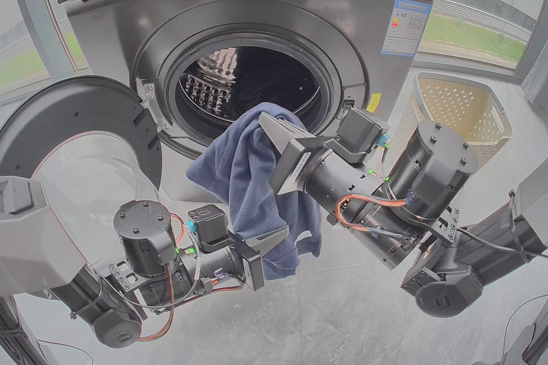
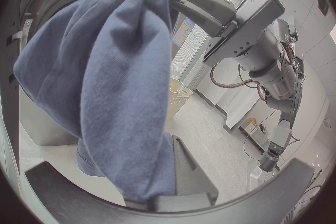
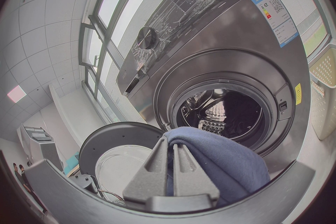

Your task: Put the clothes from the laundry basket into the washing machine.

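One blue cloth hangs in air just in front of washing machine — not inside yet. Up top, right gripper has jaws pinched tight on it, close to round hole. Lower down, left gripper has jaws closed on bottom part. Big door stands wide open; laundry basket sits beside machine. Best way, I think — push top end deep into hole first, lift low end over rim so no bits hang out, then let go.
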`<state>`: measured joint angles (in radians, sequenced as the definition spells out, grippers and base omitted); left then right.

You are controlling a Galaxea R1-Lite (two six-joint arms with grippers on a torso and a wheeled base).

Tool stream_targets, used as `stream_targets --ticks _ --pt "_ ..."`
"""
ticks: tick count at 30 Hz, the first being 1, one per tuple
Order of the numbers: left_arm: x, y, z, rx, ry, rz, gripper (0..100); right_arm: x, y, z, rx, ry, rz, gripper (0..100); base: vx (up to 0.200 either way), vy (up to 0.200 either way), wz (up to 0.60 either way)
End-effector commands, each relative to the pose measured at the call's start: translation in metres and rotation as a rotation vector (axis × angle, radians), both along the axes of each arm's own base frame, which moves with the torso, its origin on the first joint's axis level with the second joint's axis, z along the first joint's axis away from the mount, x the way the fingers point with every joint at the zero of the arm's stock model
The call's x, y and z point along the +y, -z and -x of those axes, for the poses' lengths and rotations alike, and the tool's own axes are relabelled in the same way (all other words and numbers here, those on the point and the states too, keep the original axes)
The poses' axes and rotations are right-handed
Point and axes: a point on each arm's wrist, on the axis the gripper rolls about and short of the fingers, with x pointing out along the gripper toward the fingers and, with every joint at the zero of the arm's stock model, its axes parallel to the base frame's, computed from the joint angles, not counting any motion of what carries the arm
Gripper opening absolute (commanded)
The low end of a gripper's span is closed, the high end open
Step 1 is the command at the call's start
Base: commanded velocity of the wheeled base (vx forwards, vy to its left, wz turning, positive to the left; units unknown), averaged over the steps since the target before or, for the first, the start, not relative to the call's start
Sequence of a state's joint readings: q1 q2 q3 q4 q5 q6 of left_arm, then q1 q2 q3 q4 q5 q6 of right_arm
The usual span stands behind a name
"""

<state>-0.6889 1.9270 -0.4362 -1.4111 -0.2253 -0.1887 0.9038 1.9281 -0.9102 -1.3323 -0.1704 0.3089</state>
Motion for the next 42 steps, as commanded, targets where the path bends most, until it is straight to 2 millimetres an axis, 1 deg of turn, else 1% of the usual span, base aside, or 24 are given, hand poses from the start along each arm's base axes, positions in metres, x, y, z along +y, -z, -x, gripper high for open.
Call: stream_targets --ticks 1,8,13,14,16,18,20,23,27,30,31,33,35,38,40,42 --pt "-0.006 -0.007 0.005 -0.025 0.017 0.02 0 0.002 0.002 0.001 0.002 -0.005 0.009 0 0.0 0.0 0.0" --pt "-0.008 -0.015 0.006 -0.056 0.021 0.049 0 -0.001 0.01 0.003 0.018 -0.004 0.036 0 0.0 0.0 0.0" --pt "-0.007 -0.016 0.006 -0.063 0.02 0.057 0 0.0 0.012 0.003 0.008 -0.006 0.025 0 0.0 0.0 0.0" --pt "-0.007 -0.016 0.006 -0.065 0.018 0.058 0 0.001 0.014 0.003 0.008 -0.01 0.029 100 0.0 0.0 0.0" --pt "-0.007 -0.016 0.007 -0.068 0.014 0.061 0 0.001 0.016 0.003 0.013 -0.017 0.035 100 0.0 0.0 0.0" --pt "-0.005 -0.018 0.007 -0.079 -0.005 0.068 0 -0.002 0.024 0.0 0.031 -0.005 0.057 100 0.0 0.0 0.0" --pt "-0.003 -0.021 0.007 -0.085 -0.015 0.074 0 -0.005 0.028 0.0 0.042 0.007 0.068 100 0.0 0.0 0.0" --pt "0.0 -0.021 0.006 -0.087 -0.042 0.075 0 -0.021 0.038 -0.007 0.071 0.056 0.107 100 0.0 0.0 0.0" --pt "0.005 -0.026 0.007 -0.103 -0.083 0.086 0 -0.035 0.042 -0.01 0.077 0.095 0.138 100 0.0 0.0 0.0" --pt "0.011 -0.036 0.005 -0.153 -0.123 0.117 0 -0.043 0.04 -0.01 0.063 0.114 0.142 100 0.0 0.0 0.0" --pt "0.015 -0.043 0.003 -0.177 -0.146 0.137 0 -0.047 0.04 -0.01 0.056 0.126 0.151 100 0.0 0.0 0.0" --pt "0.019 -0.047 0.0 -0.186 -0.166 0.143 0 -0.051 0.042 -0.012 0.056 0.143 0.167 100 0.0 0.0 0.0" --pt "0.026 -0.055 -0.006 -0.211 -0.197 0.16 0 -0.062 0.049 -0.016 0.073 0.173 0.196 100 0.0 0.0 0.0" --pt "0.028 -0.063 -0.004 -0.234 -0.198 0.181 0 -0.073 0.058 -0.023 0.097 0.202 0.219 100 0.0 0.0 0.0" --pt "0.027 -0.067 0.0 -0.248 -0.187 0.193 0 -0.079 0.061 -0.024 0.102 0.215 0.222 100 0.0 0.0 0.0" --pt "0.028 -0.073 0.004 -0.267 -0.181 0.211 0 -0.086 0.069 -0.025 0.119 0.218 0.245 100 0.0 0.0 0.0"
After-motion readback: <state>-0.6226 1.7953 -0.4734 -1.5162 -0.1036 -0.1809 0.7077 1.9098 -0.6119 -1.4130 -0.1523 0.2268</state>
